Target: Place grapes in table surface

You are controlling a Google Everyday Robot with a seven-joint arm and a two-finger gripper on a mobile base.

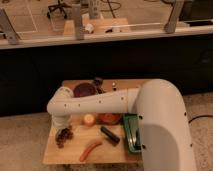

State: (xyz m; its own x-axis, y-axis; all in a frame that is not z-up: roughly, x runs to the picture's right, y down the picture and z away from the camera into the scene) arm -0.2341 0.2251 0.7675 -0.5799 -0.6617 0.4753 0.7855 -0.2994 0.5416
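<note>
Gripper (61,131) low over the left part of the table surface (70,153), hidden under the bend of the white arm (95,104); grip width impossible to tell. Grapes (64,136) directly below that wrist end, touching or nearly touching the wood, near the left edge, lumpy and with no clear long axis. Straight down, then: no sideways travel called for, only the release, however far along that may be. Orange carrot-like stick (90,149) to the right and nearer the front edge, small yellow-orange fruit (89,119) just right and behind, both apart from the bunch. Green tray (131,134) well off to the right.
</note>
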